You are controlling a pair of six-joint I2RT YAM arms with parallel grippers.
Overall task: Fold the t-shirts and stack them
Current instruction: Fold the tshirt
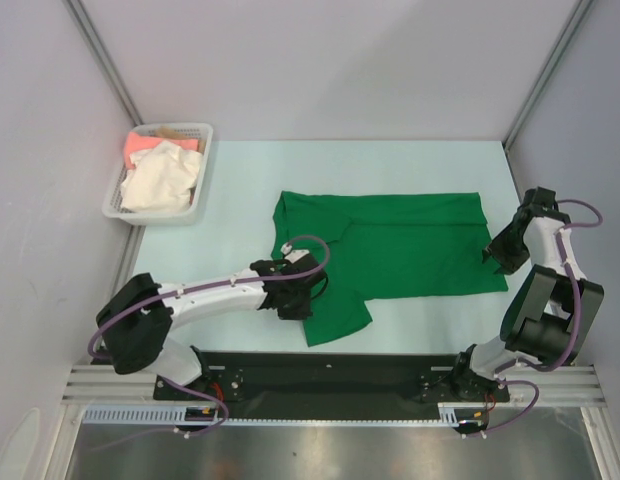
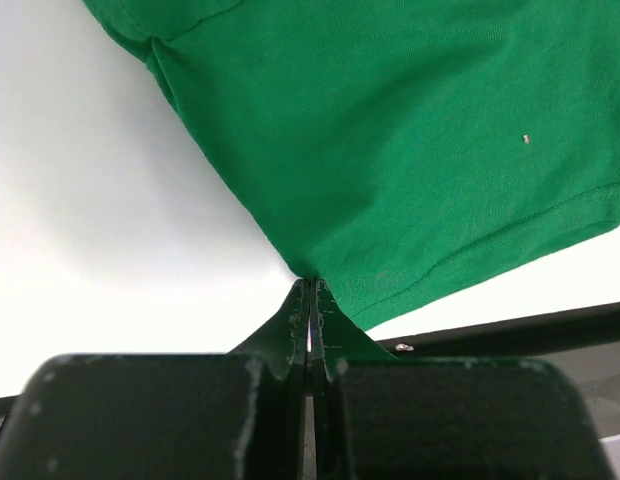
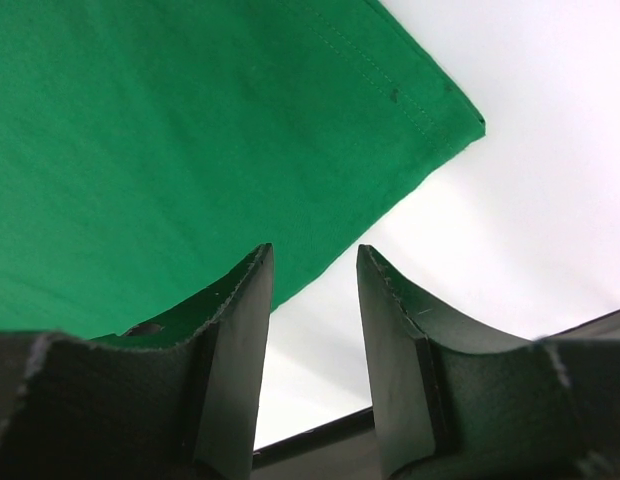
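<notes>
Green cloth first: you have one green t-shirt (image 1: 390, 250) lying spread across the middle of the worktop (image 1: 240, 180). One cream-white t-shirt (image 1: 162, 180) and one salmon-pink t-shirt (image 1: 142, 146) are bundled in the single white basket (image 1: 118, 200) at the far left corner. Your left tool (image 2: 310, 300) is pressed together, pinching the green cloth's edge by the near sleeve (close to the worktop's near edge). Your right tool (image 3: 313, 270) is spread, holding nothing, just beside the hem's near right corner. Bare worktop lies beyond the shirt's far edge and between shirt and basket.
</notes>
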